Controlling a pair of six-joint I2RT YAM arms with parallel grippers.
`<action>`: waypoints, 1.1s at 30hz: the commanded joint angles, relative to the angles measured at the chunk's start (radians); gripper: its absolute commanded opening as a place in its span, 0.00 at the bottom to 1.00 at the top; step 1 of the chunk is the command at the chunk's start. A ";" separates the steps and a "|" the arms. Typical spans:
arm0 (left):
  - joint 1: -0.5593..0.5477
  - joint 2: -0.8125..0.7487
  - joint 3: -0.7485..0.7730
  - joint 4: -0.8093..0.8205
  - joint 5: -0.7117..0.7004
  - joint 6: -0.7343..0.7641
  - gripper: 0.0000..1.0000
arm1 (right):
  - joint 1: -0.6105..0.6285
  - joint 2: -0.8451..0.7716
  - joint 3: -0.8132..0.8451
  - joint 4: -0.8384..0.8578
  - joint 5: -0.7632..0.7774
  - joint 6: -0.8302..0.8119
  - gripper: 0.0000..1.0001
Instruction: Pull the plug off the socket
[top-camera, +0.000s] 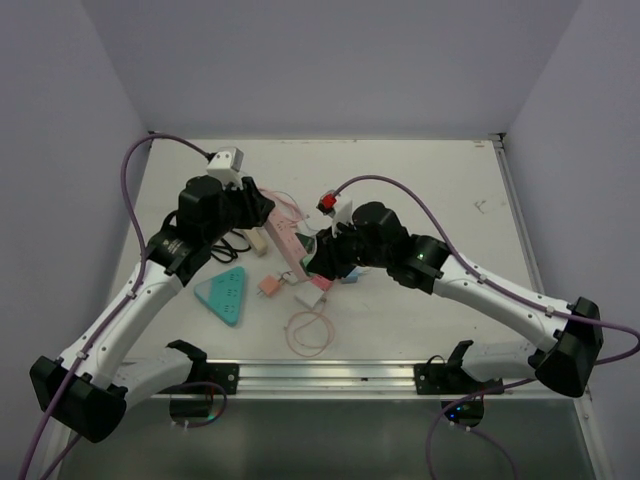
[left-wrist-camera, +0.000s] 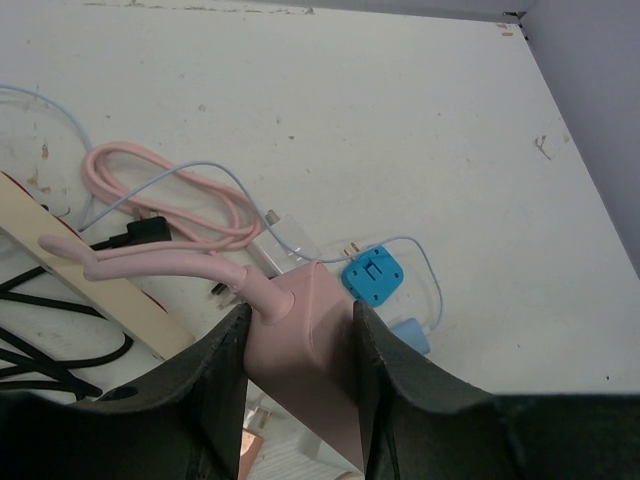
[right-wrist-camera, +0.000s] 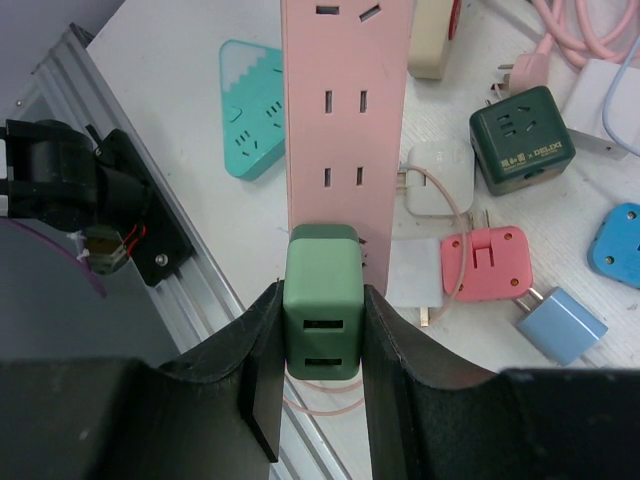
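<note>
The socket is a long pink power strip (right-wrist-camera: 345, 110) held up above the white table. A green plug (right-wrist-camera: 322, 265) with two slots in its back sits over the strip's near end. My right gripper (right-wrist-camera: 322, 300) is shut on the plug's two sides. I cannot tell whether its prongs are still in the strip. My left gripper (left-wrist-camera: 299, 312) is at the strip's cable end (left-wrist-camera: 310, 350), one finger against each side, just behind the pink cable (left-wrist-camera: 170, 215). In the top view both grippers meet at the strip (top-camera: 285, 245) above the middle of the table.
Loose adapters lie below the strip: a teal triangular socket (right-wrist-camera: 252, 110), a dark green cube (right-wrist-camera: 518, 150), a pink adapter (right-wrist-camera: 485, 262), a light blue plug (right-wrist-camera: 560, 325) and a blue one (left-wrist-camera: 373, 275). A beige strip (left-wrist-camera: 90, 275) and black cords lie left. The metal rail (top-camera: 320, 375) runs along the table's near edge.
</note>
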 joint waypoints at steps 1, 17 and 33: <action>0.078 -0.003 -0.005 -0.007 -0.273 0.206 0.00 | 0.004 -0.084 0.001 -0.157 -0.064 -0.010 0.00; 0.077 -0.064 -0.061 0.022 0.070 -0.009 0.00 | 0.004 0.060 0.085 -0.019 -0.089 0.036 0.00; 0.077 -0.104 -0.052 -0.024 0.047 0.008 0.00 | -0.106 0.128 0.004 -0.070 0.153 0.153 0.00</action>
